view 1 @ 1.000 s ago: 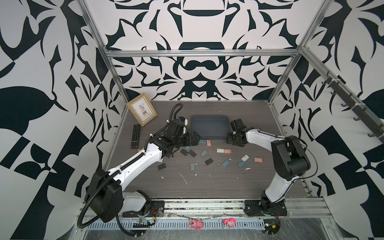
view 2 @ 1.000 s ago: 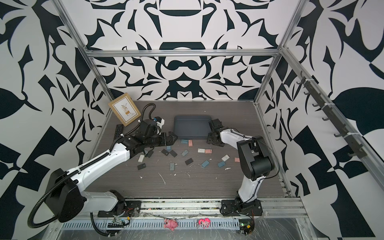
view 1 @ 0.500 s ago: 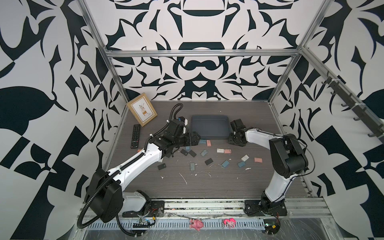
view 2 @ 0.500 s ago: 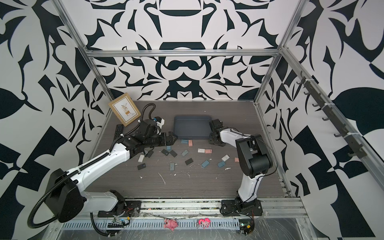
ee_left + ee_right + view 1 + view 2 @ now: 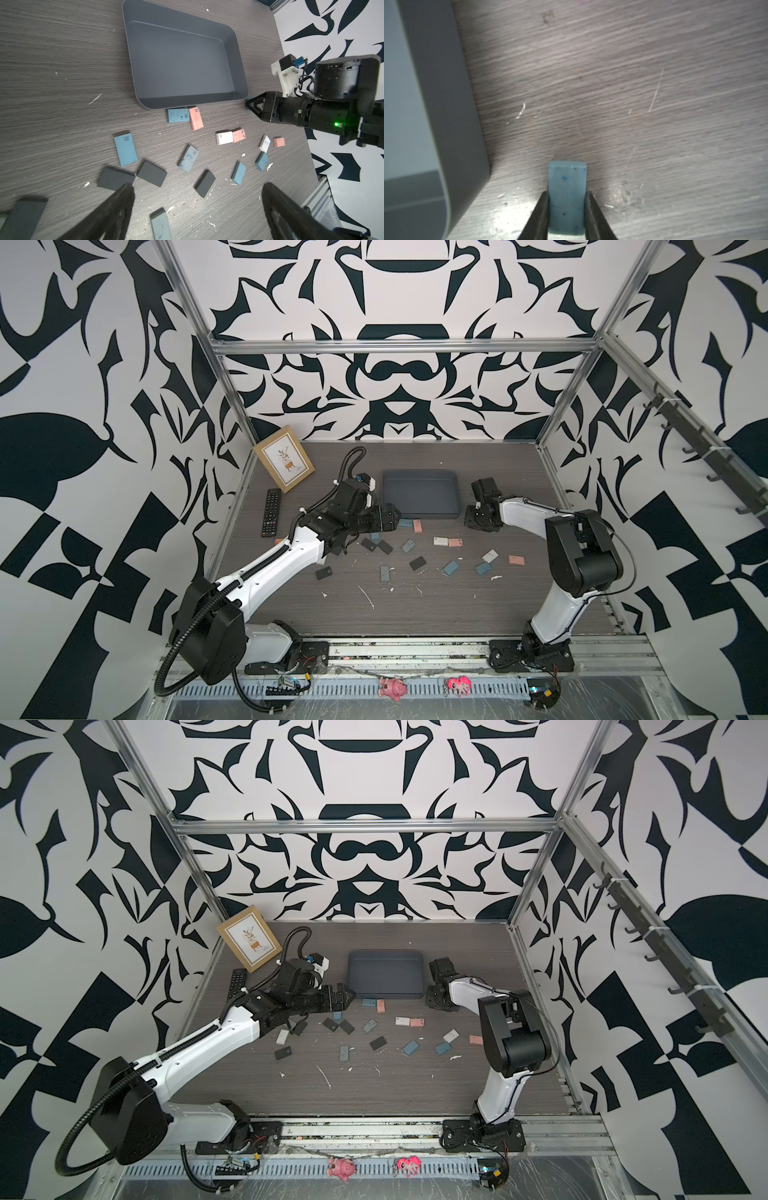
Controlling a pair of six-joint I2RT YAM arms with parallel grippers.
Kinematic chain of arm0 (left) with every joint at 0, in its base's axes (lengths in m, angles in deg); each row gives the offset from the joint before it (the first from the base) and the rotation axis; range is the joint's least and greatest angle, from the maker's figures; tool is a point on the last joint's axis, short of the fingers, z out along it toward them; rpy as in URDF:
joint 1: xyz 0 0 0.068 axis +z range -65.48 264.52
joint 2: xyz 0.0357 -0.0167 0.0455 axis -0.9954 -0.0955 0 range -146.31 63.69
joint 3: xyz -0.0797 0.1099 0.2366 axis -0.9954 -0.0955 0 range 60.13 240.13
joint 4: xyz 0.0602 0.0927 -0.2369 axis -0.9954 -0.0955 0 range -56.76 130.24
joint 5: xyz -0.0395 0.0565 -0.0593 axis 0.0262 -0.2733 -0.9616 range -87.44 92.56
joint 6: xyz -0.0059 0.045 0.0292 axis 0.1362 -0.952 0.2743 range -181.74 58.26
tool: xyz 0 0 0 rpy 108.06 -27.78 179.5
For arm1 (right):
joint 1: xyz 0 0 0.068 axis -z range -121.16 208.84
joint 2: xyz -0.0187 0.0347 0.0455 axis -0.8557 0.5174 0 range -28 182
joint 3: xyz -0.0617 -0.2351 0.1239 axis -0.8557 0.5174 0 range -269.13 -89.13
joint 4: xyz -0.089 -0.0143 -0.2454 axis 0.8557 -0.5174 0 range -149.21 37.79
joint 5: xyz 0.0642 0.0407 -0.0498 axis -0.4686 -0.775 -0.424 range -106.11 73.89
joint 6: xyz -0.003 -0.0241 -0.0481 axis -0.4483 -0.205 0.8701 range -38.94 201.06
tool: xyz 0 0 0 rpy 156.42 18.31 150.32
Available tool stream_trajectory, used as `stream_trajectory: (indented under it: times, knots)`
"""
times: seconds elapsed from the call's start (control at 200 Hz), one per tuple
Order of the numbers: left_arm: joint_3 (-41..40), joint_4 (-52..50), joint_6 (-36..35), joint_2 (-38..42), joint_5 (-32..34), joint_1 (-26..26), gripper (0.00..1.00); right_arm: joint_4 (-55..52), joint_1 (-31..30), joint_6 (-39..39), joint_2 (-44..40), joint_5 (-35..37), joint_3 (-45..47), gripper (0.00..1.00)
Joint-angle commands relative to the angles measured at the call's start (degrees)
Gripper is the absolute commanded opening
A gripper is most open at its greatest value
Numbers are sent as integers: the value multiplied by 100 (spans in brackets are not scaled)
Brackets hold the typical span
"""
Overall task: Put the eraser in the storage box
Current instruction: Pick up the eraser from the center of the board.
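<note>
In the right wrist view the right end effector [image 5: 566, 193] is seen closed on a blue eraser [image 5: 567, 178]. Both dark fingers [image 5: 543, 207] are pressed against its long sides, and its free end projects past the fingertips. The eraser is held flat, close over the grey wood-grain tabletop [image 5: 633, 83]. Whether it touches the surface cannot be told. The rounded corner of the storage box [image 5: 446, 104] is seen near it, separated from it by a strip of bare tabletop, so the eraser is outside the box.

In both top views the storage box [image 5: 419, 497] [image 5: 384, 977] is found slightly below the centre of the frame, and nothing is seen inside it. The right end effector [image 5: 478, 522] is placed just off the box's lower right corner in the frame, directed down at the tabletop. The held eraser is hidden there by the end effector itself. In the left wrist view only a sliver of blue is shown at its tip, just beside the box corner.

The left end effector [image 5: 392, 521] is placed at the box's lower left corner in the frame. In the left wrist view its fingers [image 5: 124, 199] are seen spread wide, and nothing is gripped between them. Scattered erasers [image 5: 441, 541] in blue, pink, white and dark grey are spread over the tabletop below the box in the frame. A blue one and a pink one lie just beside its near wall.

A picture frame [image 5: 284, 458] is propped at the upper left of the tabletop, and a remote control [image 5: 271, 512] is laid just below it.
</note>
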Motion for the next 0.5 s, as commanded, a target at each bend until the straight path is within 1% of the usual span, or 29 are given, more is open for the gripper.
stream_trajectory:
  times: [0.0, 0.155, 0.29, 0.34, 0.405, 0.495]
  knots:
    - [261, -136, -149, -87, 94, -13, 99, -164, 7, 255, -8, -136, -182, 28]
    - [476, -262, -446, -93, 543, -12, 99, -410, 7, 365, -194, -51, -338, 27]
    - [501, -46, -490, 2, 1286, 1, 99, -806, 7, 488, -385, 8, -660, 26]
    - [519, 68, -660, 32, 1256, 10, 99, -987, 1, 541, -471, 3, -839, 26]
    - [629, 119, -822, 10, 1024, 33, 99, -1169, -1, 606, -551, -20, -1116, 26]
    - [853, 64, -822, -128, 857, 35, 99, -1366, -10, 646, -548, -75, -1576, 26]
